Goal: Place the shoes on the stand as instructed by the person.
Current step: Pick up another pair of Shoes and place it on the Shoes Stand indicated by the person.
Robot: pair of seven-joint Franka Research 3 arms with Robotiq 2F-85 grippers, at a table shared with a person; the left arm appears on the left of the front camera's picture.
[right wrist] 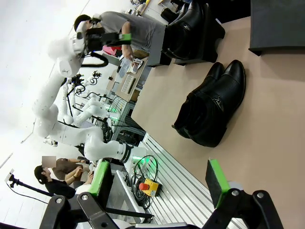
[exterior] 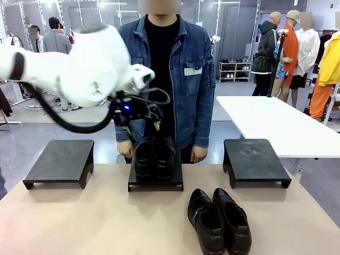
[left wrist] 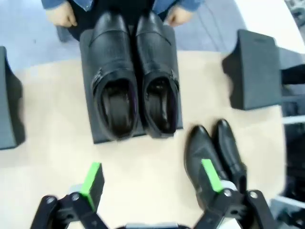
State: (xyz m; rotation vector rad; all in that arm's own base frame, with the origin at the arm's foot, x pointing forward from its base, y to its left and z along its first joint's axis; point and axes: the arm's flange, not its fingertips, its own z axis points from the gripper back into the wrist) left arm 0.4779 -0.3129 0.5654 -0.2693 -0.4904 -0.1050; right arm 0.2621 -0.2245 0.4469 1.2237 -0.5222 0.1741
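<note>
Four shiny black shoes with round toes are seen, in two pairs. The first pair [exterior: 154, 156] is set side by side on the middle stand [exterior: 155, 185], with the toes turned toward the person [exterior: 178, 79] in the blue denim jacket. The second pair [exterior: 219, 220] is laid on the tan surface [exterior: 79, 223], nearer the robot and a little to the right of the middle stand. Its two shoes are touching.

Three low black stands are counted: the middle one, a left stand [exterior: 59, 159] and a right stand [exterior: 256, 158].

The left claw [left wrist: 151, 179] is held above the surface, near the first pair. It is spread wide, with nothing between its green pads [left wrist: 93, 177]. The right claw [right wrist: 158, 180] is spread wide too, and nothing is held in it.

In the front view the left claw is hard to make out against the person's dark shirt, and the heels of the second pair are cut off by the bottom edge. In the left wrist view part of the second pair is hidden behind a claw finger.
</note>
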